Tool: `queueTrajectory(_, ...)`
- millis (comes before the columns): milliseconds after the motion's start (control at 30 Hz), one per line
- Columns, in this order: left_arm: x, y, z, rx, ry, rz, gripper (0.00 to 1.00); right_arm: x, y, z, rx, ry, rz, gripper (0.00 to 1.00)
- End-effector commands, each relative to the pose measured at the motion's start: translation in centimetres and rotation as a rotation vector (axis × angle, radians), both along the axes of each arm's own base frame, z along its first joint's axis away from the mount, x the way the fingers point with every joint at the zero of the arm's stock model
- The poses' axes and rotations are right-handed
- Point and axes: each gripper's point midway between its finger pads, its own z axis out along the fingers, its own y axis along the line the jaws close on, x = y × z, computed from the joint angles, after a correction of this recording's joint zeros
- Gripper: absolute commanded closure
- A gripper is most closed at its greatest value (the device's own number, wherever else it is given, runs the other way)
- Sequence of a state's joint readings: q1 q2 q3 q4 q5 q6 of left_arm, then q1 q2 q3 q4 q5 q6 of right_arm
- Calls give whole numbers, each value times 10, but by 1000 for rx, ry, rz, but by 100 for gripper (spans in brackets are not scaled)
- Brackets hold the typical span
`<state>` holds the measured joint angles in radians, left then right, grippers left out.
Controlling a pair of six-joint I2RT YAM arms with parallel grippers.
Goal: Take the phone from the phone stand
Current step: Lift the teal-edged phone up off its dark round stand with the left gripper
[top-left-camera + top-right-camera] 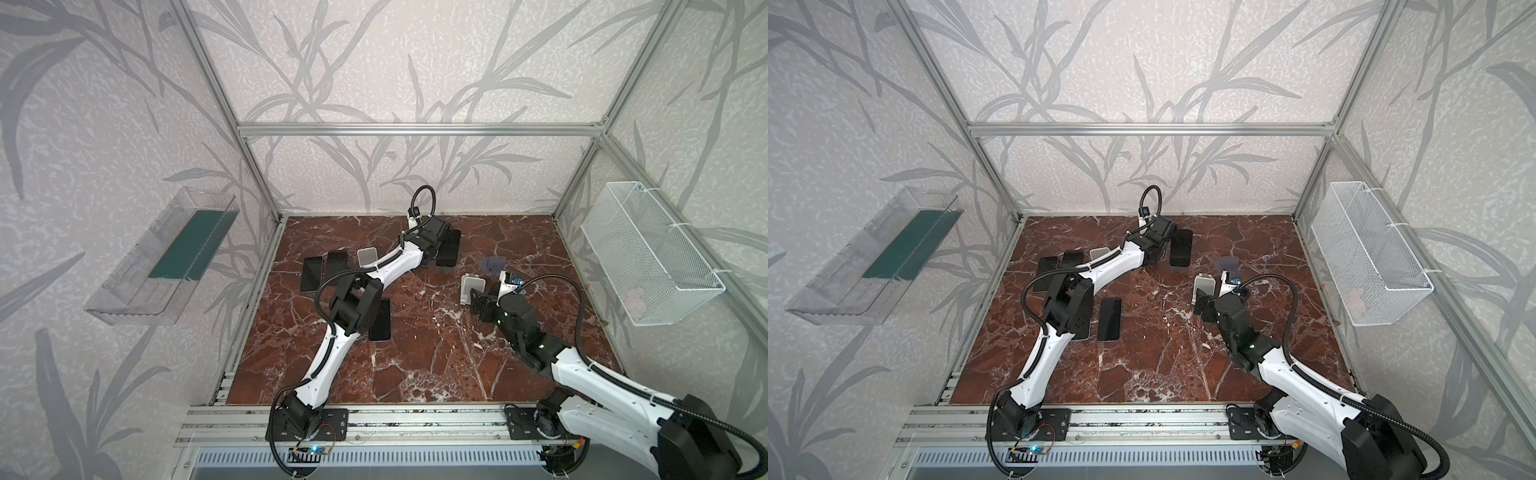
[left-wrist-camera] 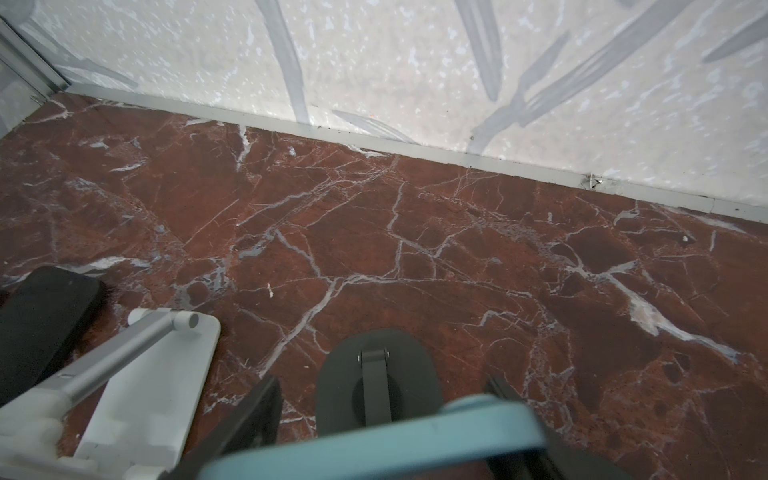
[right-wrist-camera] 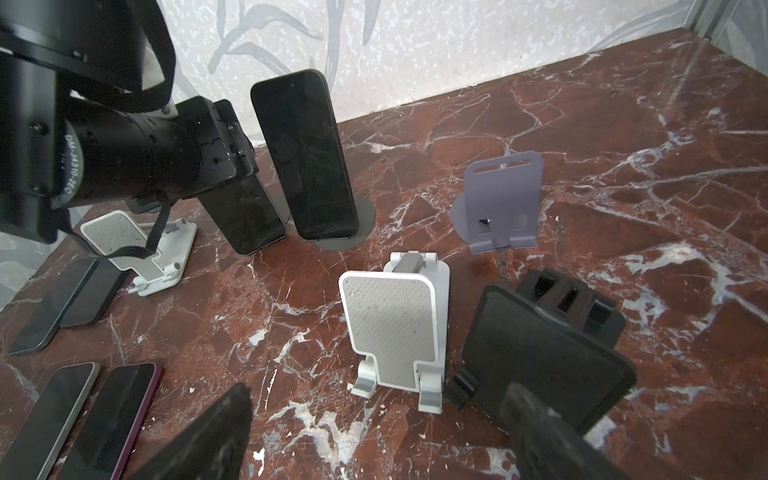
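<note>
**Left gripper on a phone at the back stand, right gripper wide and empty**

Through the left wrist camera I see the left gripper (image 2: 384, 382) with one finger on each side of a blue-rimmed phone (image 2: 415, 428). Both fingers look pressed to its side edges, though the rim is close to the lens and blurred. Just past the rim is the black round phone stand (image 2: 340, 365). Its arm runs from the far hinge to behind the phone, so this phone is right at the stand. A white stand (image 2: 166, 374) is just beside it.

In the right wrist view an upright phone (image 3: 305, 153) leans on a round black base (image 3: 349, 244) at the back of the marble desk (image 3: 685, 291). The left arm's wrist is just beside it, and a dark slab (image 3: 245, 216) hangs under that wrist. I cannot tell which of the two is the one between the fingers. In both top views the upright phone (image 1: 449, 247) (image 1: 1180, 248) is at the back, near the middle.

My right gripper (image 3: 378, 390) stands wide with nothing in it, well above the desk. It faces a second white stand (image 3: 395, 328) and a black stand (image 3: 540, 353), with a purple stand (image 3: 498, 199) farther back. Spare phones (image 1: 311, 274) lie flat on the left.
</note>
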<state>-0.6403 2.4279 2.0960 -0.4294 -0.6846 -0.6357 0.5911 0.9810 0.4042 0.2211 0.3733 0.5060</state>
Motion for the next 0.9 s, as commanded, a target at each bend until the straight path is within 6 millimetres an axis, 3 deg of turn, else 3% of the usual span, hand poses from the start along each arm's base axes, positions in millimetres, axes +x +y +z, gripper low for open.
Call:
queueTrajectory(0, -5, 8, -1, 42, 16, -7, 28, 0, 1, 6, 22, -23, 1, 6)
queueTrajectory(233, -8, 8, 10, 20, 14, -61, 34, 0, 2, 4, 23, -16, 3, 6)
queueTrajectory(567, -24, -20, 50, -70, 7, -283, 41, 1, 3, 3, 18, -13, 6, 6)
queueTrajectory(867, -39, -19, 70, -87, 17, -333, 42, 1, 2, 2, 15, -13, 1, 6)
